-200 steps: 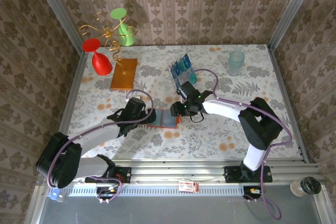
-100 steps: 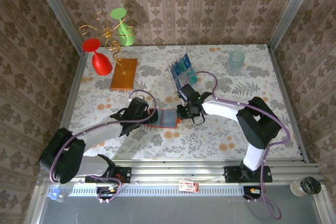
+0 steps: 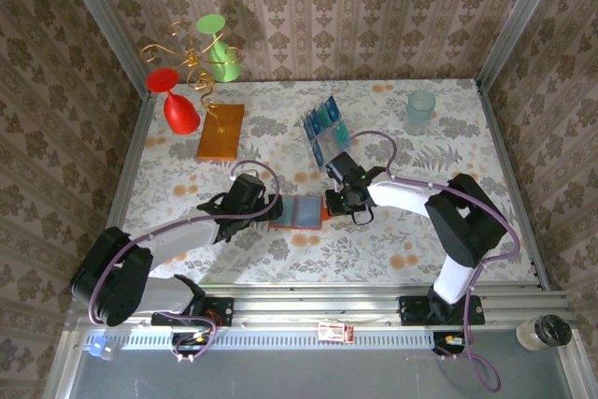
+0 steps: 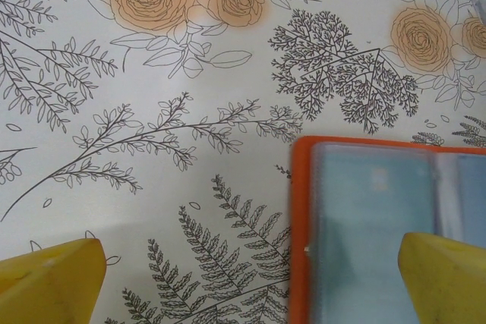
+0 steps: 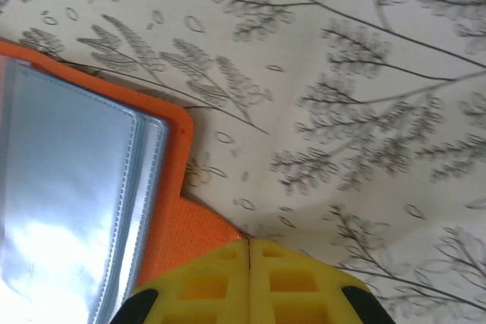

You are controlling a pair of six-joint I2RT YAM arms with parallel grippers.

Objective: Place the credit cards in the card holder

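Note:
The card holder [image 3: 300, 212] lies open and flat on the flowered cloth, orange rim around grey-blue pockets [image 4: 376, 221]. My left gripper [image 3: 265, 207] is open, and its yellow fingertips [image 4: 53, 278] straddle the holder's left edge. My right gripper [image 3: 337, 201] is shut at the holder's right side. Its tips [image 5: 249, 246] sit over the corner of the orange snap tab [image 5: 182, 237], with nothing showing between them. The credit cards [image 3: 322, 120], dark blue and teal, stand in a clear rack [image 3: 329, 149] behind the right gripper.
An orange-brown slab [image 3: 220, 131] lies at the back left. Beside it a gold wire stand holds a red glass [image 3: 179, 111] and a green glass [image 3: 220, 55]. A pale cup [image 3: 420, 111] stands at the back right. Patterned walls close in three sides.
My right gripper has closed and shifted a little right to the holder's tab. The holder now lies a little further to the right. The left arm has hardly moved.

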